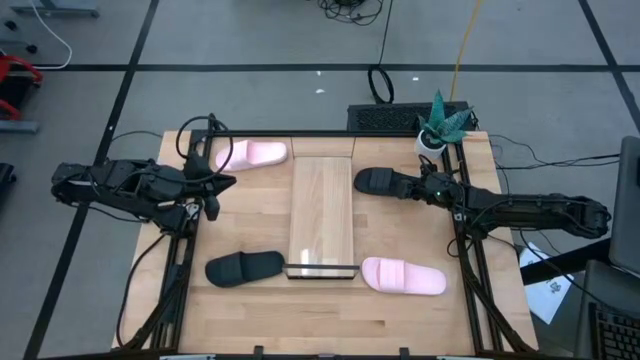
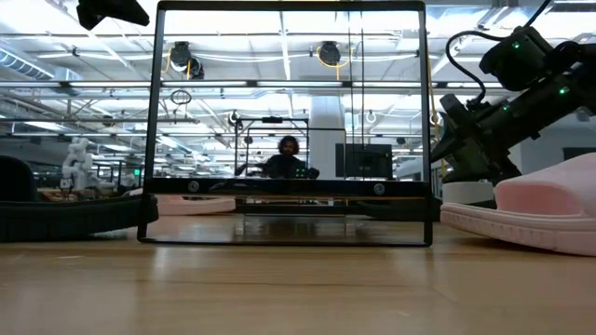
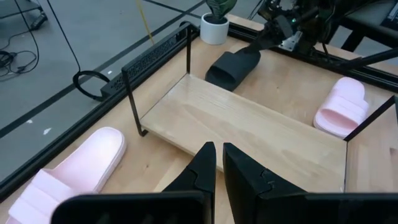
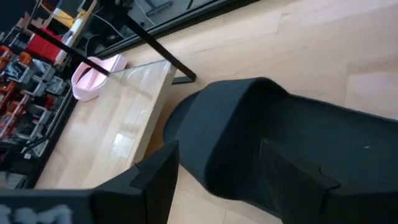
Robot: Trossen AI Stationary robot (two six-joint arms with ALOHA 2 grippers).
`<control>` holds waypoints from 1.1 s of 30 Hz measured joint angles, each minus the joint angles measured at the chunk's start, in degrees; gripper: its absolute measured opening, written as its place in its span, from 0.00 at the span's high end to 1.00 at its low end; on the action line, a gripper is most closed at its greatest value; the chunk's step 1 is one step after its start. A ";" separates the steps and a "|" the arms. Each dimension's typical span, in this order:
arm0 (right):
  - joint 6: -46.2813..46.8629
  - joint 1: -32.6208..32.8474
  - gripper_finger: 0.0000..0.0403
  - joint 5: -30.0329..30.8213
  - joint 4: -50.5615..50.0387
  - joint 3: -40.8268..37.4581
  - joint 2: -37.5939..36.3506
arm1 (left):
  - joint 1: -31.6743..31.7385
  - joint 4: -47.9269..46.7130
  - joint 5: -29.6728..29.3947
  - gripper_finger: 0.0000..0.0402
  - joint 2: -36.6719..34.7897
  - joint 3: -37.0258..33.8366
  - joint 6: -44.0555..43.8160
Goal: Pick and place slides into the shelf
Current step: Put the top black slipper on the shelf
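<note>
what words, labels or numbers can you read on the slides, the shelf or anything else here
None can be read.
Pink slides, black slides, the shelf: no visible print.
Paper sheet beside the table: dark marks, too small to read.

- Long pale light-wood shelf plank (image 1: 322, 210): smooth, faintly glossy, with thin dark metal rods at its ends.
- Larger butcher-block wooden tabletop (image 1: 330, 310): satin sheen.
- Matt black foam-like slide (image 4: 292, 149), smooth.
- Pale pink moulded slide (image 3: 74, 168), soft matt finish.
- White glossy plant pot (image 3: 214, 28).
</note>
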 joint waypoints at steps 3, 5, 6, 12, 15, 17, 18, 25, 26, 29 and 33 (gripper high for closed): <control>-0.66 0.02 0.46 -1.71 -0.02 0.00 0.00 | 0.00 0.00 0.00 0.93 0.00 0.00 0.00; -2.25 0.02 0.46 -2.44 -0.02 0.02 0.00 | 0.00 0.00 -0.01 0.93 0.00 0.00 0.00; -3.06 0.02 0.46 -2.39 -0.01 0.02 0.00 | 0.00 0.00 -0.02 0.93 0.00 0.00 0.00; -6.38 0.02 0.46 -2.40 0.02 0.02 0.00 | 0.00 -0.02 0.00 0.93 0.00 0.00 -0.02; -6.52 0.02 0.46 -2.37 0.78 0.01 0.00 | 0.00 -0.16 0.02 0.93 0.00 0.00 0.00; -6.38 0.02 0.46 -2.42 0.90 0.02 -0.02 | 0.00 -0.67 0.02 0.93 0.00 0.00 0.00; -5.98 0.02 0.46 -2.41 0.75 0.01 -0.02 | 0.00 -0.96 0.02 0.93 0.00 0.00 0.01; -3.60 0.02 0.46 -2.41 -1.06 0.00 -0.02 | 0.00 -2.83 0.01 0.94 0.00 0.00 0.77; -2.92 -0.02 0.46 -2.39 -1.66 -0.01 0.00 | 0.00 -3.29 0.01 0.94 0.00 0.00 0.77; -1.41 -0.84 0.46 -2.40 -1.71 -0.01 -0.01 | 0.00 -3.77 0.00 0.94 0.00 0.00 0.76; -0.15 -2.35 0.46 -2.46 -1.70 -0.01 0.00 | 0.00 -3.85 -0.30 0.94 0.00 0.00 0.77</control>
